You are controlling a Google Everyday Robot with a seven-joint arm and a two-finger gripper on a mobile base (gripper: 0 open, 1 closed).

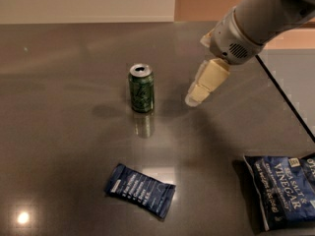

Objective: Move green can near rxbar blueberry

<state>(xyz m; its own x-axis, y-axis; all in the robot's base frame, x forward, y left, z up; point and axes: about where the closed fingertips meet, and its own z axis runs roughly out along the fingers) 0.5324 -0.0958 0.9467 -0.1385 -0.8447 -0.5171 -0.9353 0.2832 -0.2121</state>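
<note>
The green can (141, 88) stands upright on the dark grey table (64, 132), left of centre. The rxbar blueberry (140, 190), a flat dark-blue wrapper with white text, lies near the front, below the can and well apart from it. My gripper (194, 98) reaches in from the upper right on a pale arm. Its cream tip hangs to the right of the can, about a can's width away, not touching it.
A larger blue "Vinegar" chip bag (283, 190) lies at the front right near the table's right edge (285, 102). A light reflection shows at the front left (22, 217).
</note>
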